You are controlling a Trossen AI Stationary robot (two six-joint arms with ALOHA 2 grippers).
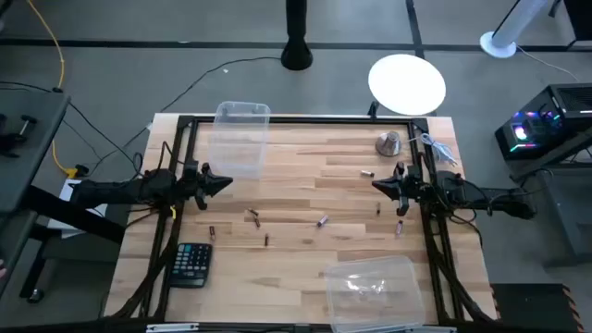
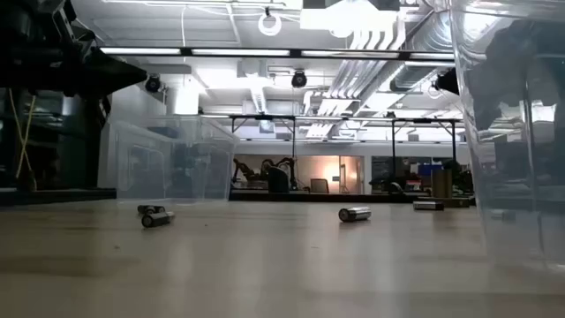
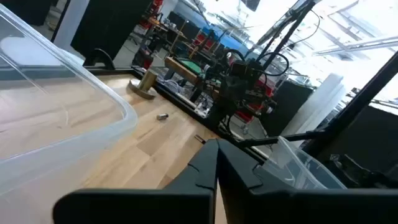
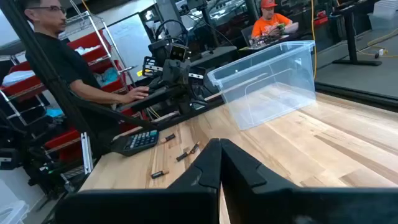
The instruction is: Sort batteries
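Closed left gripper (image 1: 226, 183) and closed right gripper (image 1: 377, 183) above table (image 1: 305, 157); batteries (image 1: 323, 221) scattered between.

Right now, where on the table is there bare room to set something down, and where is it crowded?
Bare wood lies between the far bin and the bell, and along the near edge between the calculator and the near bin. The middle is crowded: batteries are scattered between the left hand and right hand, both shut.

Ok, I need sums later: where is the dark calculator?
In the high view, the dark calculator lies at the table's near-left corner, below the left gripper.
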